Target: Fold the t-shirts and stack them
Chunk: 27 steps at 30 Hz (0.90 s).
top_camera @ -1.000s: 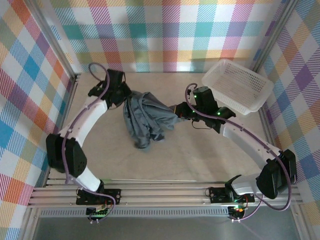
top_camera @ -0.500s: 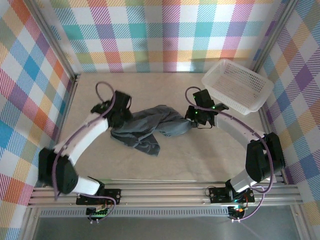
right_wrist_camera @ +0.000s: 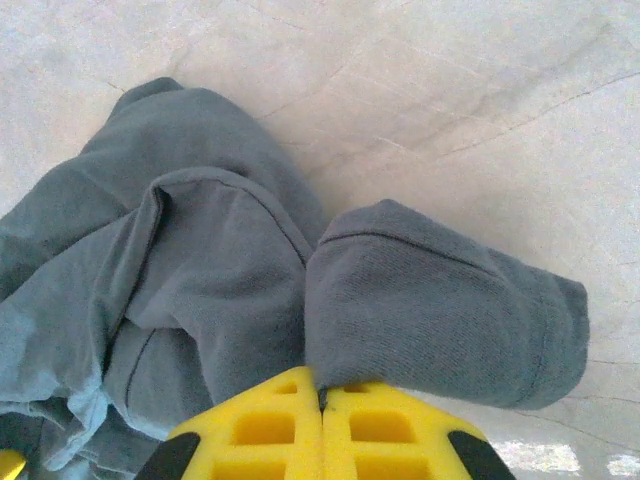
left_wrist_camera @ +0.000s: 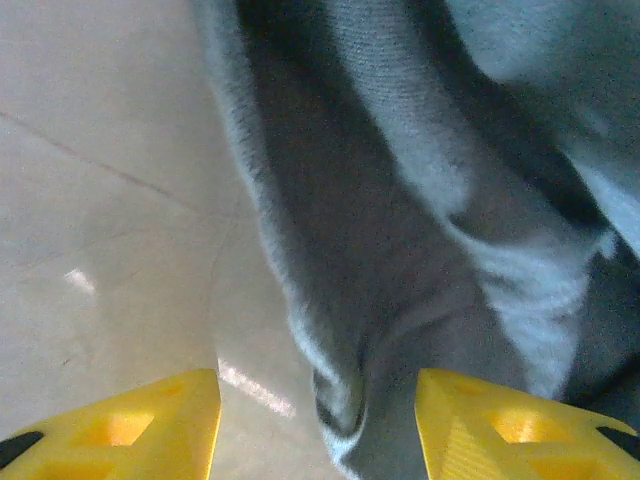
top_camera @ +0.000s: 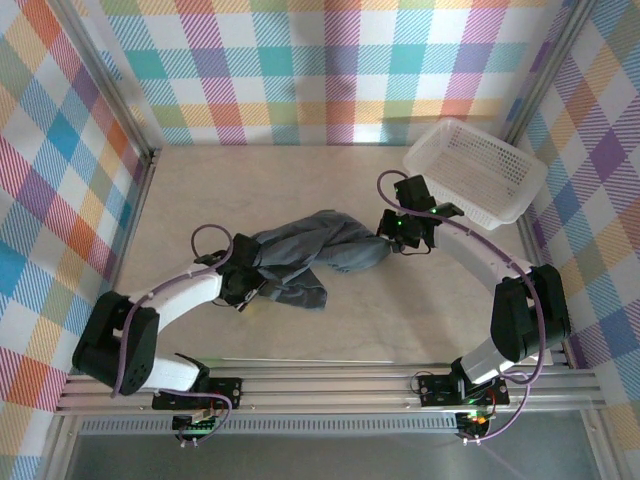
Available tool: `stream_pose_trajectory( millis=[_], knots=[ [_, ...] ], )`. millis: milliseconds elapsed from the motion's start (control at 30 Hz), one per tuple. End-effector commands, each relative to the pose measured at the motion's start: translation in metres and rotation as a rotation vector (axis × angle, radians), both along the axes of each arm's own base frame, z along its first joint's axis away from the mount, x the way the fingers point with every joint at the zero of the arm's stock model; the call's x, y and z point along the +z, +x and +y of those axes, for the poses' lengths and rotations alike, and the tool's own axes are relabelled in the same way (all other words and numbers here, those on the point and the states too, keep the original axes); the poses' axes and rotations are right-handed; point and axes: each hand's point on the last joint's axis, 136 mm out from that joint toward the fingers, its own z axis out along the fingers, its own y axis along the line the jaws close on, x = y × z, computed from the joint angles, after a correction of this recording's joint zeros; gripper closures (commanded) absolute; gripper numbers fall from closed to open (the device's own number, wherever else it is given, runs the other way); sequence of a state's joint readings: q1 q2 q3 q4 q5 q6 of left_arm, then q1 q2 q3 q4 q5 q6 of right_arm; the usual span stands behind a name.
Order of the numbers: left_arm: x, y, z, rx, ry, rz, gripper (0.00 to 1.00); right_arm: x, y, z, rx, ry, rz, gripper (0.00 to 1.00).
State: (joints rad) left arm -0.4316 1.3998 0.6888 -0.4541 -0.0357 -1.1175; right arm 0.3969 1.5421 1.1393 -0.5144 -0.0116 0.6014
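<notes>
Across the middle of the table (top_camera: 200, 190), the t-shirt (top_camera: 315, 252) is held rumpled between both arms, one end pinched in the closed right gripper (right_wrist_camera: 320, 395) and its hem straddled, ungripped, by the half-open left gripper (left_wrist_camera: 318, 415), presumably so that it can be spread flat for folding.

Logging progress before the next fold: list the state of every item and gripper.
t-shirt: crumpled, unfolded, lying on the table.
white mesh basket: upright, empty.
left gripper: open, shirt hem in the gap.
right gripper: shut, seemingly pinching the shirt at a sleeve.
</notes>
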Motion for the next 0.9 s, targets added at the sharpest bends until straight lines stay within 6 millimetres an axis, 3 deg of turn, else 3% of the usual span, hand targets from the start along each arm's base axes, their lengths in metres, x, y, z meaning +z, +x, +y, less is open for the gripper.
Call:
stream_pose_trajectory(
  millis=[0,133,200,267,400,533,733,867],
  knots=[
    [-0.005,0.008,-0.01,0.025,-0.048,-0.039,0.48,0.01,-0.006,-0.001,0.029,-0.002,-0.013,1.0],
    [-0.006,0.011,-0.015,0.034,-0.061,-0.053,0.61,0.009,-0.005,-0.002,0.027,-0.005,-0.014,1.0],
    [-0.004,0.013,-0.013,0.042,-0.056,-0.07,0.77,0.008,-0.006,-0.002,0.028,-0.005,-0.013,1.0],
    [0.006,0.014,-0.002,0.06,-0.007,-0.086,0.99,0.008,-0.004,-0.005,0.022,-0.006,-0.014,1.0],
    [0.042,0.006,0.042,0.091,0.104,-0.136,1.0,0.019,0.001,-0.02,-0.003,0.0,-0.032,1.0],
    [0.082,0.006,0.071,0.118,0.019,-0.242,1.0,0.048,0.013,-0.038,-0.024,0.015,-0.093,1.0],
    [0.161,0.05,0.068,0.095,-0.194,-0.448,1.0,0.103,0.052,-0.043,-0.006,0.045,-0.193,1.0],
    [0.232,0.093,0.073,0.111,-0.272,-0.594,1.0,0.151,0.084,-0.045,-0.016,0.078,-0.314,1.0]
  ],
)
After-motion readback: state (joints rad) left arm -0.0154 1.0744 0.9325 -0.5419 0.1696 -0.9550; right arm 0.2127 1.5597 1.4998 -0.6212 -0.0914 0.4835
